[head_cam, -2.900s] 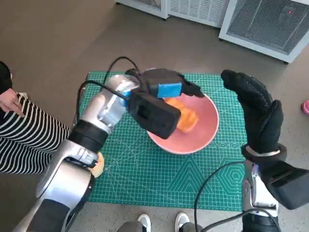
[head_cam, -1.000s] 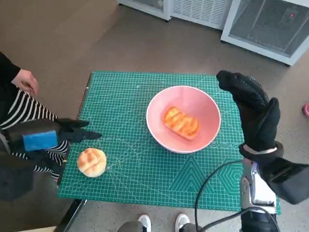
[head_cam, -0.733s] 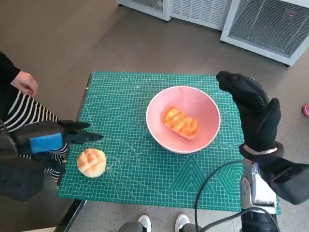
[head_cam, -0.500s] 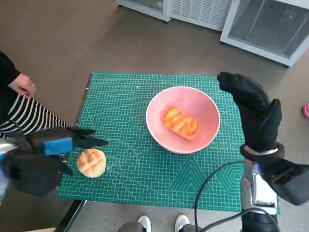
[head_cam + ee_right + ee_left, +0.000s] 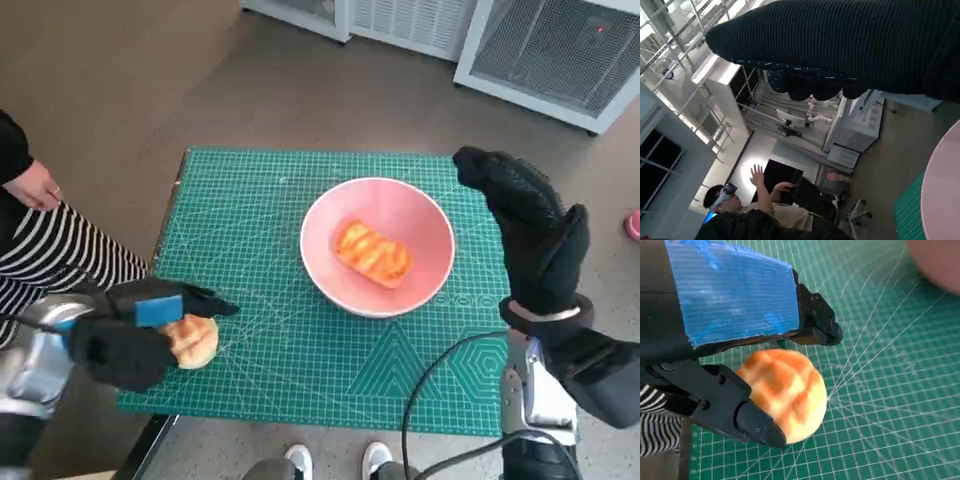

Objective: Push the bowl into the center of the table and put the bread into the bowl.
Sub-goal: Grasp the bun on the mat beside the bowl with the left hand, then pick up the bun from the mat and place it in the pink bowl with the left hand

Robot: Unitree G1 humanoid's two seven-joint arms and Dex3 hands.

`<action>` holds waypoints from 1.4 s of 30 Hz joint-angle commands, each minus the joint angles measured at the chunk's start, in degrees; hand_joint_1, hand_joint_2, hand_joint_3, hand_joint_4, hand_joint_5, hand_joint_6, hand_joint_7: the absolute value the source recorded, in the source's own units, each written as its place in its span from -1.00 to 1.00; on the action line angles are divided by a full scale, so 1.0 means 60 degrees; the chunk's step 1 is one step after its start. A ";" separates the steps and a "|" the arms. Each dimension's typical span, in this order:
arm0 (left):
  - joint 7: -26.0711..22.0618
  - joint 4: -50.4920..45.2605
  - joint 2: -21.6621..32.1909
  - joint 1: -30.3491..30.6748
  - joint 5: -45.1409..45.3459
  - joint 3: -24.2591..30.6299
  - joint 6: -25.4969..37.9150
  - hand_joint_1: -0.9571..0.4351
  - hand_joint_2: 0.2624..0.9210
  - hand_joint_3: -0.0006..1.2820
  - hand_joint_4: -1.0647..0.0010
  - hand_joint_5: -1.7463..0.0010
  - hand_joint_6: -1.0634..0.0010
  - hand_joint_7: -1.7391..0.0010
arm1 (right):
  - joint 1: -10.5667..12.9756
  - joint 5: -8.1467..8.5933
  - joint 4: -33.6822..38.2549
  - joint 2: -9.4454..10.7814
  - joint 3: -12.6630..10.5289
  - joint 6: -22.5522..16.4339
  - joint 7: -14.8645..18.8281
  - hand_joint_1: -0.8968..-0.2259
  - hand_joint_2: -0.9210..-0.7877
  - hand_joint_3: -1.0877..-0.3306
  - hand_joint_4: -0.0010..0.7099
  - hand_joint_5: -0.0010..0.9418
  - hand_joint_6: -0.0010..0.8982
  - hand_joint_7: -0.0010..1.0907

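Observation:
A pink bowl [image 5: 428, 262] stands on the green mat [image 5: 270, 215], a little right of the middle, with an orange-glazed loaf of bread [image 5: 373, 250] inside it. A round golden bun [image 5: 199, 339] [image 5: 785, 390] lies on the mat near the front left corner. My left hand [image 5: 140, 325] [image 5: 730, 315] is over the bun's left side, black fingers [image 5: 815, 325] apart on either side of it; the bun still rests on the mat. My gloved right hand [image 5: 525, 230] is raised beside the bowl's right rim, fingers spread, holding nothing. The bowl's rim [image 5: 942, 200] shows in the right wrist view.
A person in a striped garment [image 5: 45, 265] sits close at the left, one hand [image 5: 30, 185] near the table edge. White cabinets [image 5: 545, 45] stand on the floor behind the table. Feet [image 5: 300, 462] and a black cable [image 5: 435, 385] show at the front edge. Another person [image 5: 755, 205] appears in the right wrist view.
My left hand left the bowl with the loaf in it, swung back to the left, then moved right onto the bun. The bowl and right hand stayed put.

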 commanded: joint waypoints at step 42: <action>-0.0819 -0.2718 -0.0036 -0.2661 -0.2971 0.1769 0.1386 0.38 1.00 -0.93 -0.29 -0.36 -0.30 -0.25 | 0.0059 -0.0108 0.0230 -0.0122 -0.0214 0.0112 -0.0041 -0.26 -1.00 0.02 -0.42 -0.97 -0.86 -0.19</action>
